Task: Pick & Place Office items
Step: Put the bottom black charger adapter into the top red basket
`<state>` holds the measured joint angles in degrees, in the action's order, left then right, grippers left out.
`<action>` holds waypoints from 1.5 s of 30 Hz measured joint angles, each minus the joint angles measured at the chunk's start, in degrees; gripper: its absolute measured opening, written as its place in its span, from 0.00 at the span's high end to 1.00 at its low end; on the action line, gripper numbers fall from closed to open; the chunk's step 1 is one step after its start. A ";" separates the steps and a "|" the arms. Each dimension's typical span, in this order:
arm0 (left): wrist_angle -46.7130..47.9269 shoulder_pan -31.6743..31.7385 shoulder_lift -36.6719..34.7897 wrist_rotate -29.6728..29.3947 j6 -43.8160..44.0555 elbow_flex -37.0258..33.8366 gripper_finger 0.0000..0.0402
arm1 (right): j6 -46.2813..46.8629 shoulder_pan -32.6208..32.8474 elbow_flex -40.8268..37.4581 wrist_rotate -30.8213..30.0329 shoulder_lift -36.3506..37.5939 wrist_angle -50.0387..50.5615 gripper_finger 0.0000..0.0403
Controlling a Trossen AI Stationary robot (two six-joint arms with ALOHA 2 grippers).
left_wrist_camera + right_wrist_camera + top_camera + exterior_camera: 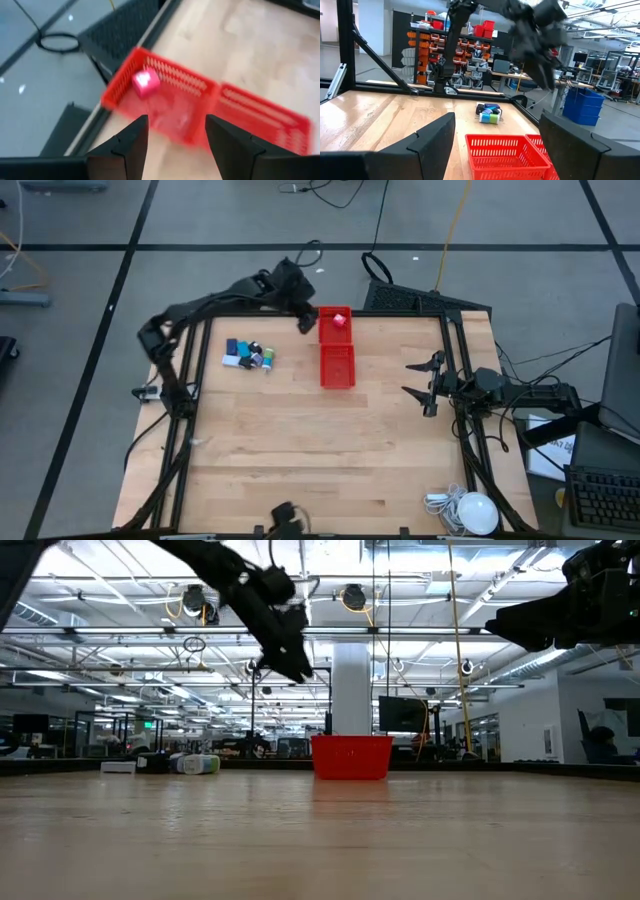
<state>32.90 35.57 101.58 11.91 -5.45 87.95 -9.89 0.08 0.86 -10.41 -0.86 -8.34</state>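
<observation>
Currently: left gripper (304, 323) fingers (125, 145) spread and empty, just beside red tray (337, 348).
Red piece (340, 320) in far compartment; remaining office items (248, 355) clustered left on tabletop (300, 450). Right gripper (418, 378) released, well apart; white lamp (474, 512) near corner.

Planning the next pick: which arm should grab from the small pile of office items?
Left. Its open claw hovers by the red tray, near the pile. The right claw, also open, waits beyond the tray.

Text in large print shows on a white item at the right edge, under the right arm.
</observation>
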 joint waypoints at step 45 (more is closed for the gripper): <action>12.58 -5.48 -17.39 -22.46 -13.27 -44.07 0.50 | 0.00 0.00 -0.02 0.00 0.00 0.00 0.31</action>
<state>45.48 30.09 84.19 -10.55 -18.73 43.88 -9.89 0.08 0.84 -10.41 -0.86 -8.34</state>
